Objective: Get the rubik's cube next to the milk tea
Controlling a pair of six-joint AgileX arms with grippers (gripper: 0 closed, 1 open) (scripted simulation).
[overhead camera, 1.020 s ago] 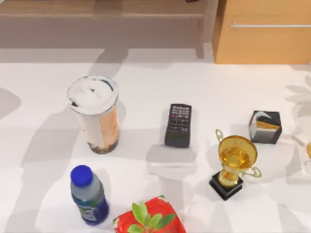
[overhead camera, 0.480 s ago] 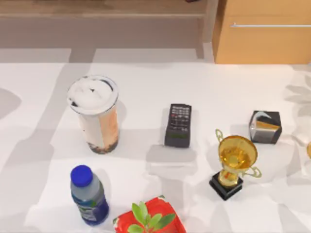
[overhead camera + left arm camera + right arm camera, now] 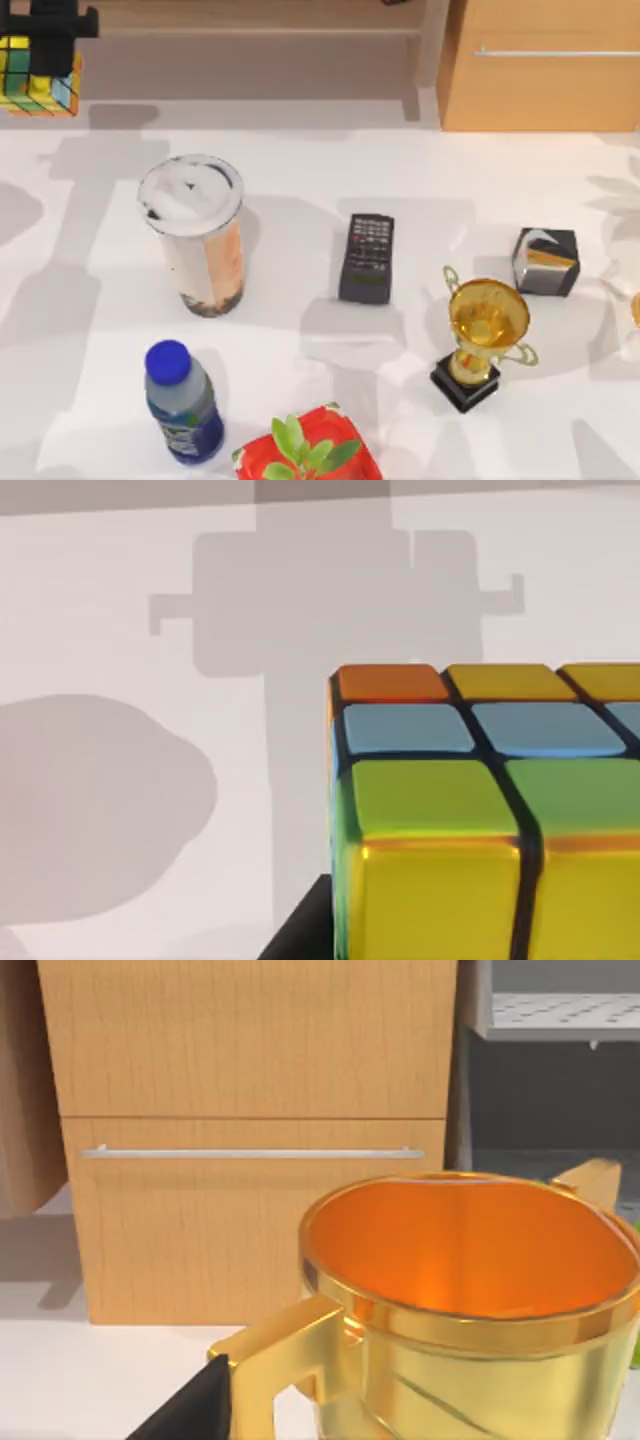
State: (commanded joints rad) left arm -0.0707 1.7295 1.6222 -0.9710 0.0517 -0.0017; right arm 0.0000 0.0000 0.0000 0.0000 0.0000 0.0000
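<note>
Left end effector [image 3: 40, 45] pinching cube [image 3: 38, 85], carrying it high at far-left corner. Advice: lowering gently onto bare surface [image 3: 90, 250] beside tea [image 3: 195, 240], avoiding bumping cup.

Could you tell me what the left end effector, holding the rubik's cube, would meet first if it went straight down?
Probably bare table: the left end effector holds the rubik's cube apart from the milk tea, though depth is unclear.

White table [image 3: 300, 160] spreads across the middle, soft grey shadows lying over it. At one o'clock stands a wooden cabinet [image 3: 545, 90] with a metal handle [image 3: 555, 52]; at twelve o'clock, a pale bench [image 3: 250, 35].
</note>
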